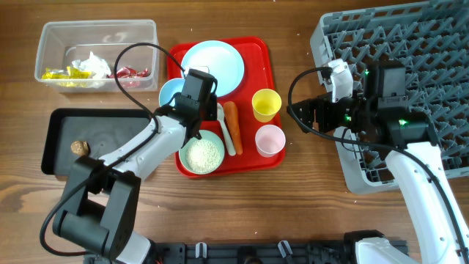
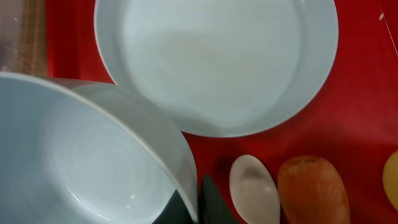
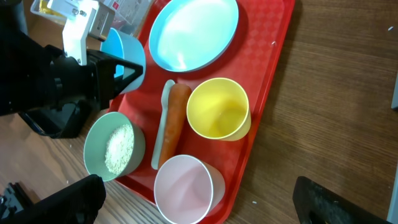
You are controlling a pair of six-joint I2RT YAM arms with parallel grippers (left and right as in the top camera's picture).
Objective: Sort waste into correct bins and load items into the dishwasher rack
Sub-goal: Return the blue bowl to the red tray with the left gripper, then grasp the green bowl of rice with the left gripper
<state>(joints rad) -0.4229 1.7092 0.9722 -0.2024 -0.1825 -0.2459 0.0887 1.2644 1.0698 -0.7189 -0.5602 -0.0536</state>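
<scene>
My left gripper (image 1: 187, 97) is shut and empty, just beside the rim of the empty pale blue bowl (image 1: 170, 93); the left wrist view (image 2: 189, 210) shows the bowl (image 2: 81, 155) close up. Beside it on the red tray (image 1: 256, 51) are the pale blue plate (image 1: 212, 64), the bowl of rice (image 1: 201, 154), the white spoon (image 2: 255, 186), the carrot (image 1: 232, 123), the yellow cup (image 1: 266, 104) and the pink cup (image 1: 270, 139). My right gripper (image 1: 303, 116) is open and empty, right of the cups, about level with the yellow cup.
The clear tub (image 1: 51, 33) at the back left holds yellow and red wrappers and tissue (image 1: 94, 64). The black tray (image 1: 110, 136) at the left holds a brown lump (image 1: 78, 147). The grey dishwasher rack (image 1: 410, 44) fills the right side.
</scene>
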